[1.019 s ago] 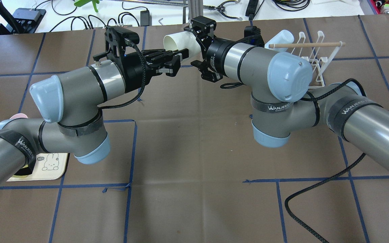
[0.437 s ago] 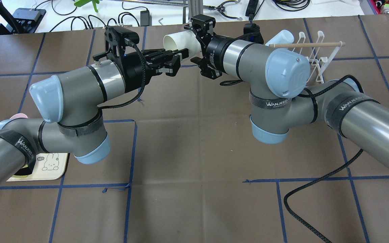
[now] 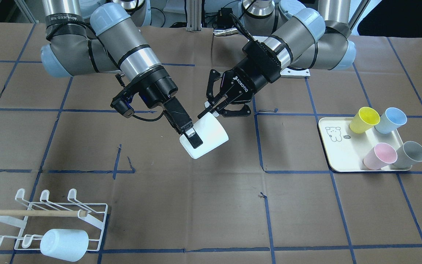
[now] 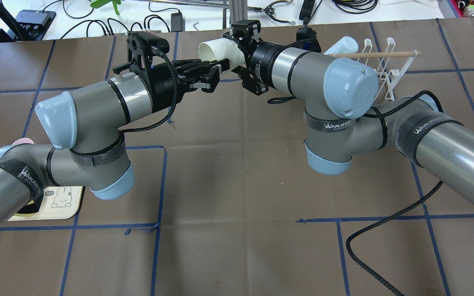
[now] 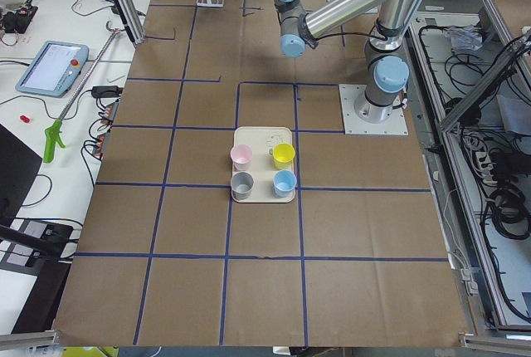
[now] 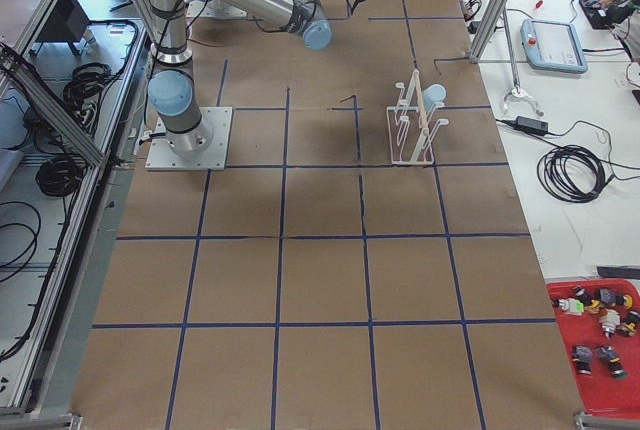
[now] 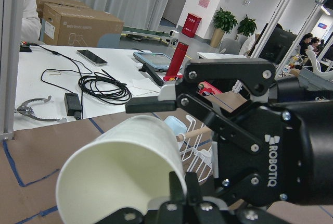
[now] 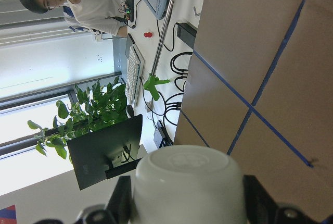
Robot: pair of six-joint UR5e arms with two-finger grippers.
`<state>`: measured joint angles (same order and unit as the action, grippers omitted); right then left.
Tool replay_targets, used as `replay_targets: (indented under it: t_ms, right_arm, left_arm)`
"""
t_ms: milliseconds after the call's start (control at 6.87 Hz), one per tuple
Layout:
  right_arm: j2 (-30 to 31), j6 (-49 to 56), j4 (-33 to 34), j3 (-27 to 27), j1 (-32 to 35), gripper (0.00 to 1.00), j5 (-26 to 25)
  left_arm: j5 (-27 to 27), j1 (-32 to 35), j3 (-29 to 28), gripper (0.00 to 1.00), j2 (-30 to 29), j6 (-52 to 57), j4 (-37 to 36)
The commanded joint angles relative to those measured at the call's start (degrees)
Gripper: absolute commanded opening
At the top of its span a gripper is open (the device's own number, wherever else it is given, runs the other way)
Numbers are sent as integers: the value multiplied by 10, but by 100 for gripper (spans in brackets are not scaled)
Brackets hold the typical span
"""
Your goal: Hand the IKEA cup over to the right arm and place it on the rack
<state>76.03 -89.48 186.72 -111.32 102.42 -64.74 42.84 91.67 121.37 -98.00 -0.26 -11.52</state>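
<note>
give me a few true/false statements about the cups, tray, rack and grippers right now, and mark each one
1. Four coloured cups sit on the cream tray. True.
2. The rack holds nothing. False: a pale blue cup lies on its side on it.
3. The white cup rests on the table. False: it is in the air between the two arms, and the left gripper pinches its rim.
4. The right gripper has its fingers on either side of the white cup, near the base. True.
</note>
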Motion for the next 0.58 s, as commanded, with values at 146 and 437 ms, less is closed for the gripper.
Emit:
replay_targets:
  t_ms: [146, 437]
  right_arm:
    - [3, 2, 0, 0, 0, 38, 4]
    - [4, 3, 0, 0, 1, 36, 4]
  left_arm:
    - [1, 0, -2, 6, 0, 0, 0]
    - [5, 0, -4, 46, 0, -15, -2]
